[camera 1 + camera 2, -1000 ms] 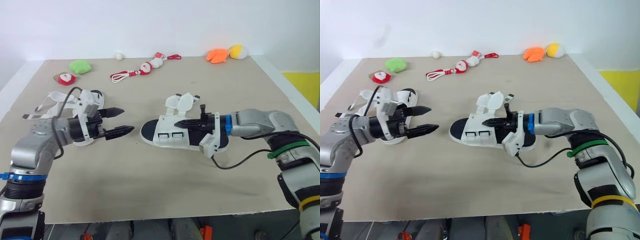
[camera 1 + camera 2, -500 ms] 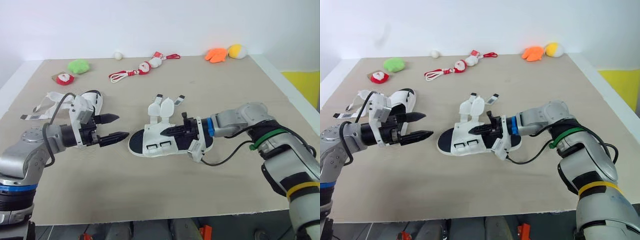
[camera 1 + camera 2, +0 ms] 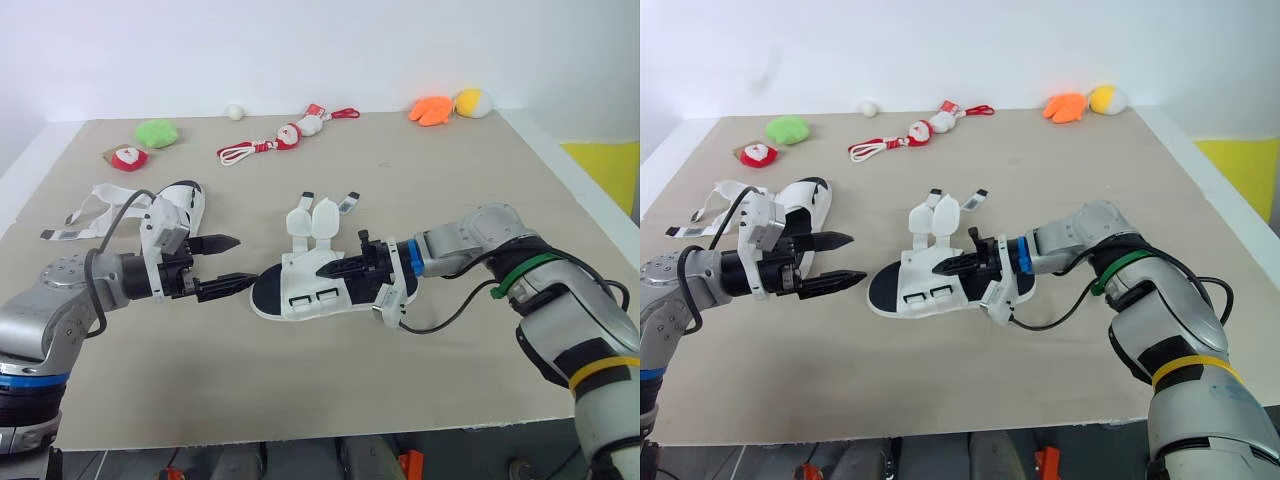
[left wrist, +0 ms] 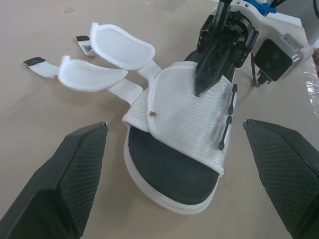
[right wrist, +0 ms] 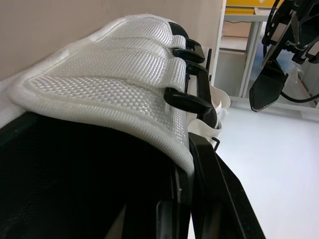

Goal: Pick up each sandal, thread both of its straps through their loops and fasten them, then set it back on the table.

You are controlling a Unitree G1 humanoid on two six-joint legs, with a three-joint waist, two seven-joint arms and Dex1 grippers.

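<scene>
A white sandal [image 3: 318,288] with a black sole lies mid-table, its two straps [image 3: 320,213] loose and splayed toward the far side. My right gripper [image 3: 347,268] is shut on the sandal's mesh upper from the heel side; one finger [image 4: 208,64] lies on top of the mesh. The black loops [image 5: 187,100] run along the upper's edge. My left gripper [image 3: 244,263] is open just off the sandal's toe, its fingers [image 4: 75,179] on either side of the toe without touching. A second sandal [image 3: 182,209] with loose straps [image 3: 88,207] lies behind the left arm.
Small toys line the far edge: a green plush [image 3: 158,132], a red and white figure [image 3: 130,157], a Santa toy on a cord [image 3: 288,134], a white ball [image 3: 236,111], an orange toy [image 3: 434,109] and a yellow one [image 3: 473,102].
My right gripper has dragged the sandal left, toward my left gripper, and its straps now lie spread open. The left gripper has stayed open and come a little lower.
</scene>
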